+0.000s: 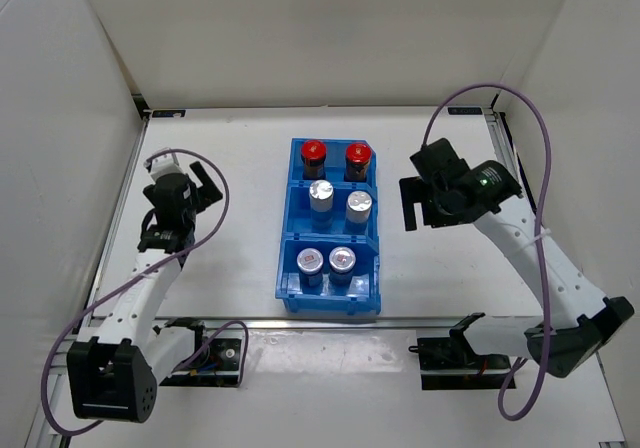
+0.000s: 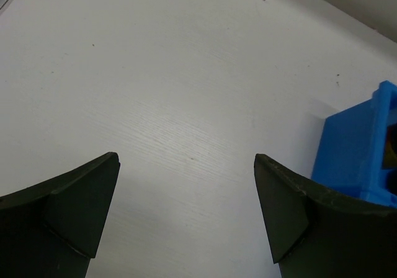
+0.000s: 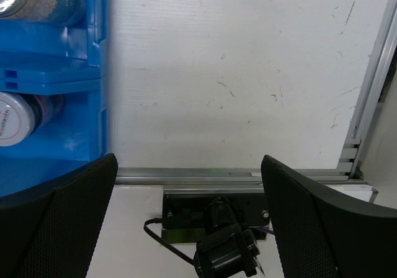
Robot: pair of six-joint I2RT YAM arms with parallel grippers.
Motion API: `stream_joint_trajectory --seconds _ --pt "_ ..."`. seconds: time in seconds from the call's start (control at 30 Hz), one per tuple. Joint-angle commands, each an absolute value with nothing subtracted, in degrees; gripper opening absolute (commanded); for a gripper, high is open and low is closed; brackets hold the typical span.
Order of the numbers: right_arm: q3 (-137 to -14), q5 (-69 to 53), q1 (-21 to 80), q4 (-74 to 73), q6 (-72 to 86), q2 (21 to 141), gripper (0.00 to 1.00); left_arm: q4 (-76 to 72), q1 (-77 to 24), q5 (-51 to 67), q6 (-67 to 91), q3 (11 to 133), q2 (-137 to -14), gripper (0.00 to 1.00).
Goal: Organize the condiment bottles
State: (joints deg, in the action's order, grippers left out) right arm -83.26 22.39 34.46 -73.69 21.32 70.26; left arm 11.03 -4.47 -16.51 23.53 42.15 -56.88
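Six condiment bottles stand in pairs in the blue bin (image 1: 288,268). Two dark red-capped bottles (image 1: 314,151) fill the far compartment. Two silver-capped pale bottles (image 1: 321,194) fill the middle one. Two shorter silver-capped bottles (image 1: 309,261) fill the near one. My left gripper (image 1: 207,186) is open and empty over bare table left of the bin; in the left wrist view (image 2: 186,210) a bin corner (image 2: 356,154) shows at the right. My right gripper (image 1: 408,205) is open and empty right of the bin. In the right wrist view (image 3: 189,216) a silver-capped bottle (image 3: 15,118) shows inside the bin wall (image 3: 56,73).
White walls close in the table on the left, back and right. A metal rail (image 3: 236,175) runs along the near table edge, with the right arm's base mount (image 3: 214,219) in front of it. A second rail (image 3: 372,92) lines the right edge. A purple cable (image 1: 545,138) loops above the right arm.
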Motion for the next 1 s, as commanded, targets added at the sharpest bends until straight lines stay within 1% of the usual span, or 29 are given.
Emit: stream_joint_trajectory --seconds 0.0,0.03,0.07,0.17,0.23,0.3,0.4,0.43,0.5,0.63,0.73,0.83,0.87,0.97 --pt "-85.61 24.6 34.28 -73.39 19.16 72.58 0.99 1.35 -4.04 -17.5 20.58 35.88 -57.13 1.0" --pt "-86.39 26.87 34.28 -73.39 18.55 73.12 0.99 -6.6 -4.04 -14.62 18.57 33.51 -57.13 1.0" --pt "-87.44 27.68 34.28 -73.39 18.54 73.73 0.99 -10.68 -4.04 -13.55 14.54 28.79 -55.91 1.0" --pt "-89.38 28.3 34.28 -73.39 17.06 76.46 0.99 -24.72 -5.79 -18.0 14.5 20.86 -56.15 1.0" --pt "-91.14 28.92 34.28 -72.69 16.44 79.35 0.99 -25.31 -5.8 -20.21 14.6 20.3 -57.91 1.0" --pt "-92.37 28.92 34.28 -73.29 16.44 82.07 0.99 -26.79 -4.22 -16.46 10.84 20.3 -60.81 1.0" --pt "-93.52 26.73 34.28 -73.3 17.05 84.37 0.99 -34.25 -2.99 -11.19 6.44 16.01 -65.54 1.0" --pt "-94.04 25.76 34.28 -73.3 17.05 84.9 0.99 -37.84 -2.99 -10.55 5.89 16.0 -66.87 1.0" --pt "-94.04 22.95 34.28 -73.3 17.05 86.48 0.99 -35.17 -2.99 -10.55 5.89 17.92 -68.28 1.0" --pt "-95.88 21.72 34.28 -71.89 17.58 89.64 0.99 -38.58 -1.76 -10.63 6.5 19.07 -73.37 1.0" --pt "-99.13 20.57 34.28 -73.55 17.58 92.98 0.99 -40.78 -1.76 -8.45 4.66 20.39 -75.66 1.0" --pt "-101.07 19.34 34.28 -74.79 17.58 94.13 0.99 -46.92 -1.23 -3.44 1.42 19.69 -79.78 1.0" --pt "-101.07 19.34 34.28 -74.79 17.58 93.61 0.99 -46.93 -1.23 -1.25 0.88 19.69 -80.5 1.0" --pt "-100.55 19.95 34.28 -74.79 18.89 91.76 0.99 -46.93 -1.23 0.09 0.09 20.39 -81.12 1.0"
